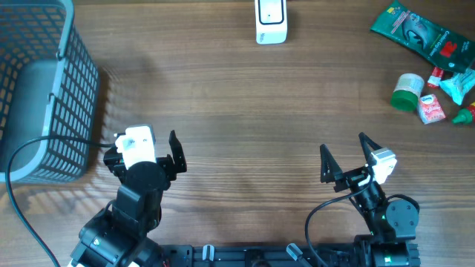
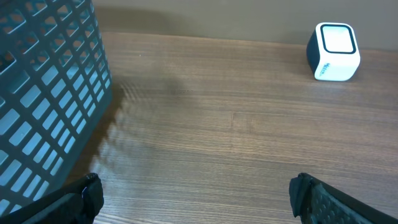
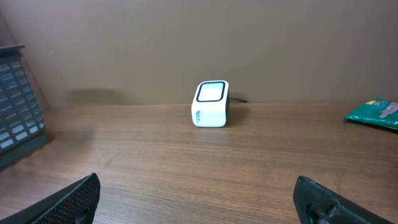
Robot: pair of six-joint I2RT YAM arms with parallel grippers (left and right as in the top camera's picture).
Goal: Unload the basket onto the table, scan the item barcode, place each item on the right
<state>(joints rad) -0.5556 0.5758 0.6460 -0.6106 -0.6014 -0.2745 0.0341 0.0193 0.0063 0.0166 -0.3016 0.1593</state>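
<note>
Two arms: the left arm [image 1: 137, 178] and right arm [image 1: 378, 200] are held at the near edge of the bench [image 1: 237, 111], well apart; both sets of jaws are spread wide and nothing is pinched.
Items: a cluster is seen at the far right, made up of a green pouch [image 1: 419, 30], a green-capped bottle [image 1: 407, 93], a red-and-white packet [image 1: 431, 110] and a teal packet [image 1: 456, 85]; all lie on the bench, and no barcode can be made out.
Scanner: the white barcode scanner [image 1: 270, 21] is stood at the far middle edge, well apart from the items, its window angled upward.
Basket: a blue-grey mesh basket [image 1: 78, 111] is set at the left, just beside the left arm.
Risk, grasp: the pouch lies flat, so it may be slid rather than pinched; the bottle appears to lie on its side and could be rolled away by a glancing touch.
Risk, crowding: the small packets lie close together, so a neighbour could be dragged along or two taken at once.
Risk, scan: if the barcode is turned away or covered by the jaws, no read would be expected.
Risk, cable: the black cable [image 1: 56, 142] by the basket could be snagged if the left arm is swung left.
</note>
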